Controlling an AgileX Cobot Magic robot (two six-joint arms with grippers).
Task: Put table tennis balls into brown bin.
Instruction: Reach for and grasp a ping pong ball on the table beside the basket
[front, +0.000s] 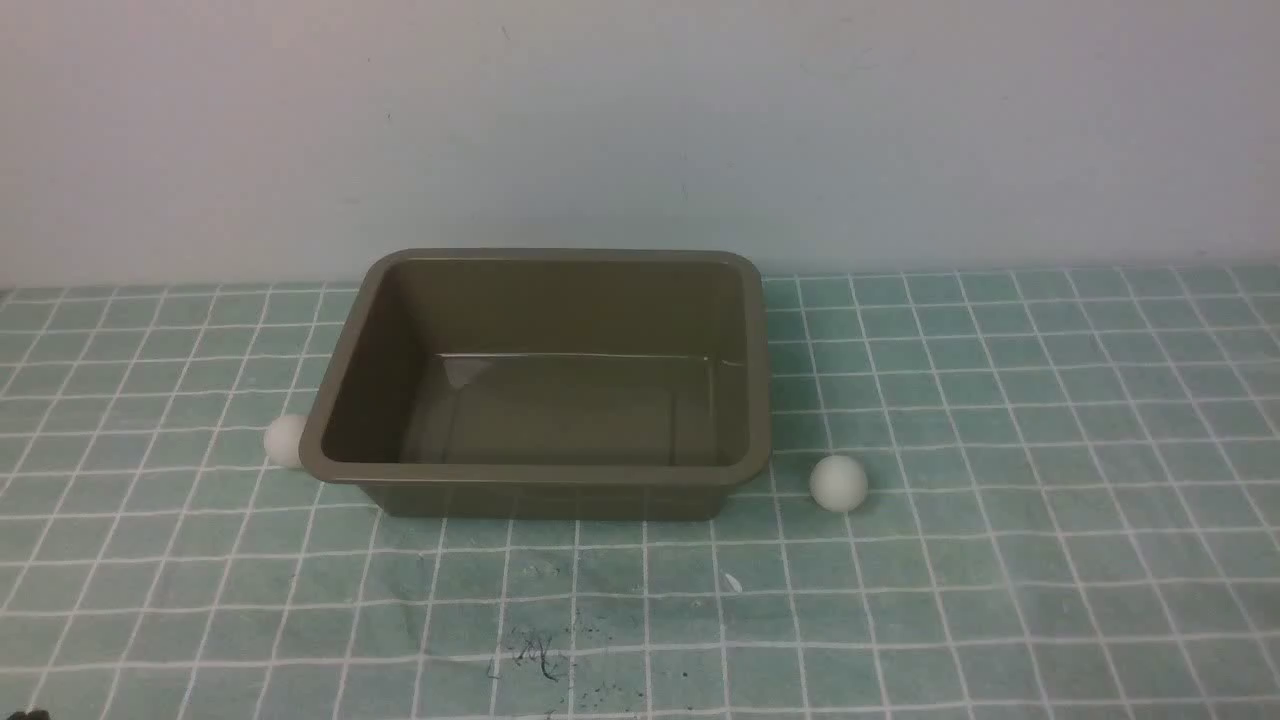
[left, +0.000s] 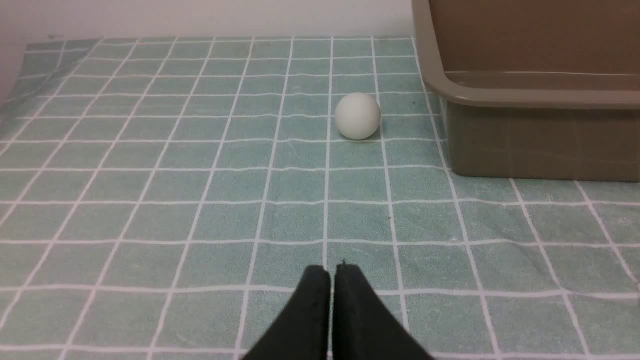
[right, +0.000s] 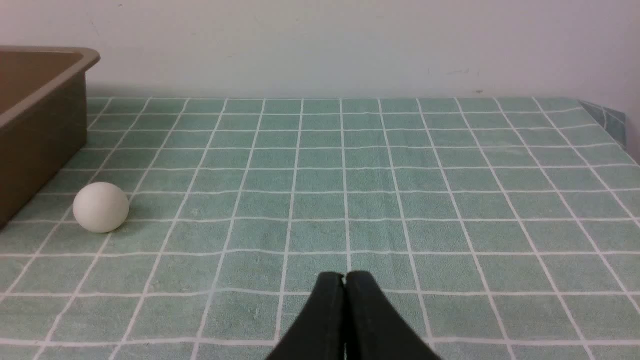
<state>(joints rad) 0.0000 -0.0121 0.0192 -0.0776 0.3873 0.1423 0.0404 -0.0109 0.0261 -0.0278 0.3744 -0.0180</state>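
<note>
**Both balls on the table outside the bin, both grippers closed on nothing**

Front view: The brown bin (front: 540, 476) stands upright on a table covered with a green checked cloth (front: 1050, 420). It sits about midway between the table's left and right edges and close to the far edge, where a pale wall (front: 640, 120) rises. The left ball (front: 285, 441) lies on the cloth at the bin's near left corner, partly hidden behind the flared rim. The right ball (front: 838, 483) lies on the cloth just beside the bin's near right corner, with a small gap to the rim. Some dark marks (front: 535, 655) show on the cloth toward the table's near edge. Neither gripper is in this view.

Left wrist view: The left gripper (left: 331, 272) hangs low over bare cloth, its two black fingers pressed together with nothing between them. Ahead of it the left ball (left: 357, 116) rests on the cloth, near the bin's (left: 525, 98) outer wall but apart from it.

Right wrist view: The right gripper (right: 344, 278) also has its fingers pressed together, holding nothing, above bare cloth. The right ball (right: 100, 207) sits on the cloth near the bin's (right: 45, 140) side wall, not touching it, and well apart from the fingertips.
</note>
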